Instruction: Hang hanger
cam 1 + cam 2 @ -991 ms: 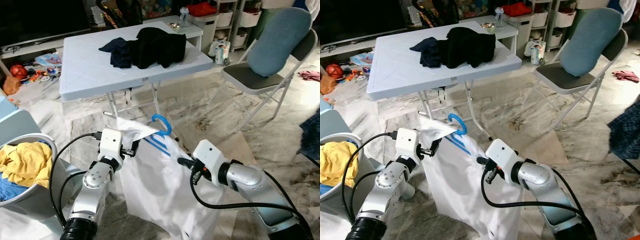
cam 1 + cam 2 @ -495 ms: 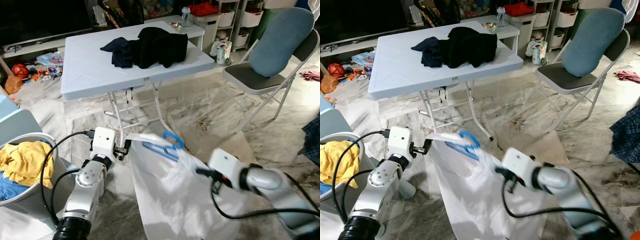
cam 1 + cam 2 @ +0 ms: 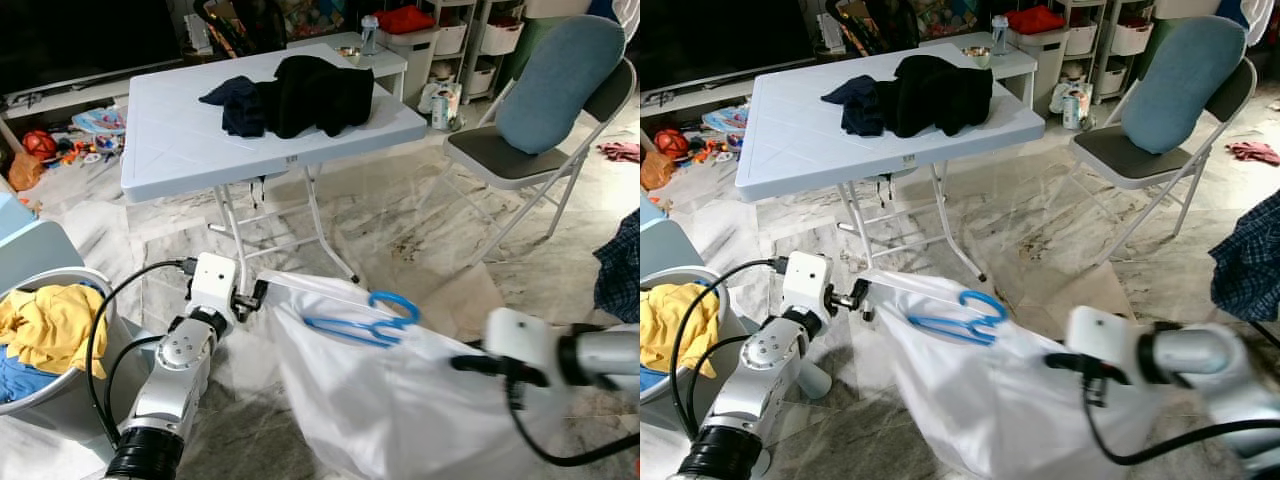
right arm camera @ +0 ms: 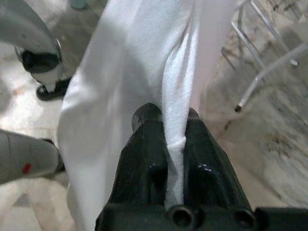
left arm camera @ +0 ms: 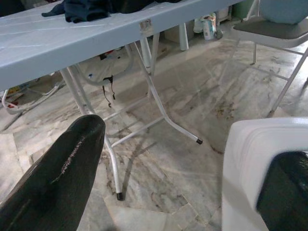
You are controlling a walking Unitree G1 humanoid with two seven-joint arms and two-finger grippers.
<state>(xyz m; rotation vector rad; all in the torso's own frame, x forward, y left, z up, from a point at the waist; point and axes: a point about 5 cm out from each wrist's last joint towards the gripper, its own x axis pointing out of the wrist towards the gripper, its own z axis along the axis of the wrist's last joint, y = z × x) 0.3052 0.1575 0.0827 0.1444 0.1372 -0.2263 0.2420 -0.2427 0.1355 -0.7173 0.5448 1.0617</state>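
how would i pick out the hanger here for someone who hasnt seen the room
Start at the white folding table, then look down to the floor in front, where a white garment hangs stretched between the robot's two arms. The hanger sits at its top edge: thin, bright blue, with a looped hook.

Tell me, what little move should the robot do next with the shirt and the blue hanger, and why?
Probably lift both arms together so the hook rises free. The white shirt is stretched between the left gripper and the right gripper, only the right one pinching it. The blue hanger lies tilted in its neck, and the cloth sags toward the floor. Raising it would likely straighten the hanger for hanging.
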